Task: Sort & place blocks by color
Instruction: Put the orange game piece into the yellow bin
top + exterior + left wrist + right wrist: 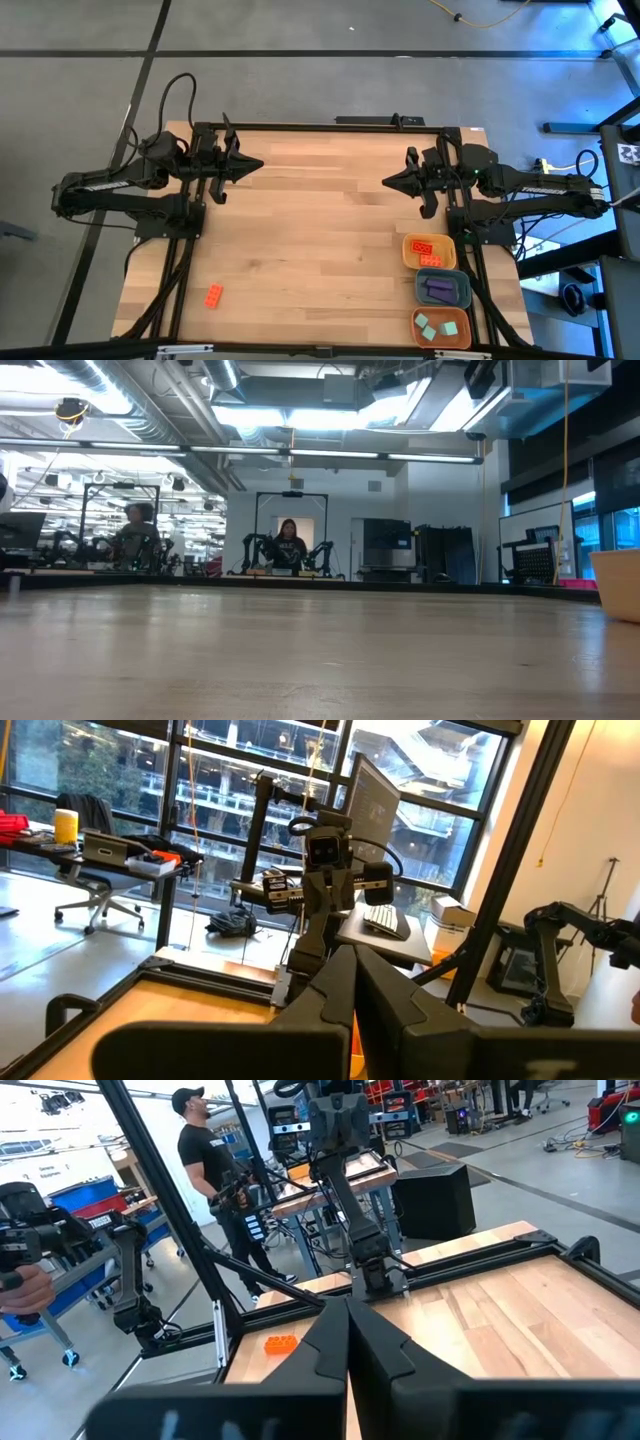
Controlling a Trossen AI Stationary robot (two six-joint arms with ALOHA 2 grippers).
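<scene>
Wooden bench [320, 220] carries one orange-red block [213, 296]; left end effector [258, 166] and right end effector [388, 183] are both closed, holding nothing.

We see pale wooden worktop [320, 230], planks running side to side, dark frame along far edge. Lone orange-red block [214, 295] lies on bare wood near front left corner, well apart from trays. Three rounded trays sit in column at right front edge, touching or nearly so: yellow tray [408, 262] farthest back, blue-grey tray [464, 296] in middle, orange tray [418, 337] nearest front.
</scene>
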